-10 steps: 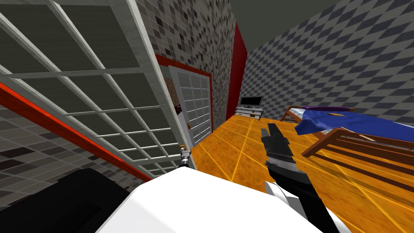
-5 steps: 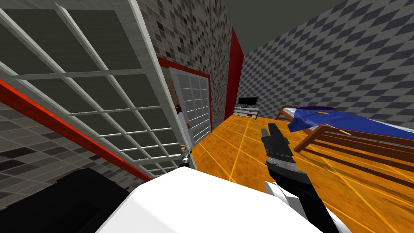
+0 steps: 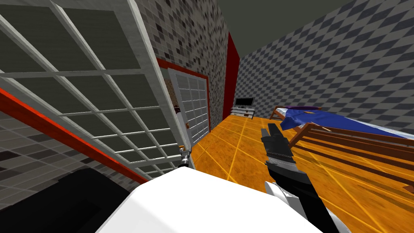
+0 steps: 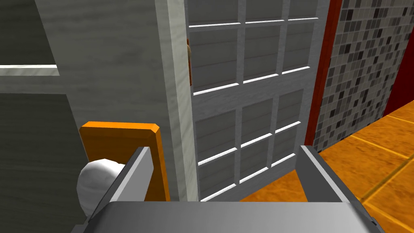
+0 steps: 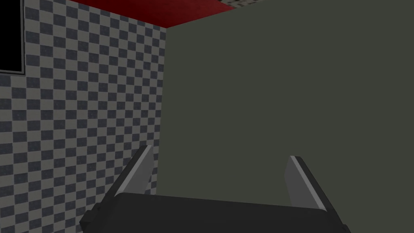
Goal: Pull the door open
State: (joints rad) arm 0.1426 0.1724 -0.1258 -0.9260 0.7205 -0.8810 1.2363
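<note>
A pale grey door point(image 3: 101, 89) with a grid of panes stands swung out close on my left. In the left wrist view its leaf point(image 4: 121, 60) carries an orange plate point(image 4: 121, 141) with a white round knob point(image 4: 95, 186). My left gripper point(image 4: 223, 155) is open. The knob lies just outside one of its fingers point(image 4: 133, 174), not between them, and that finger hides part of it. The head view shows this gripper point(image 3: 184, 155) small at the door's free edge. My right gripper point(image 3: 273, 131) is held up over the floor, and its fingers stand open point(image 5: 219, 155).
A second paned door point(image 3: 196, 109) in a red frame stands further along the tiled wall. A wooden bed point(image 3: 347, 129) with a blue cover takes up the right. A TV point(image 3: 244, 102) on a low stand sits at the far wall. Orange floor point(image 3: 242, 153) lies between. A black area point(image 3: 60, 202) shows low left.
My head view has swung: the bed, TV and far door have slid left in the picture. The near door and both arms keep their places relative to me.
</note>
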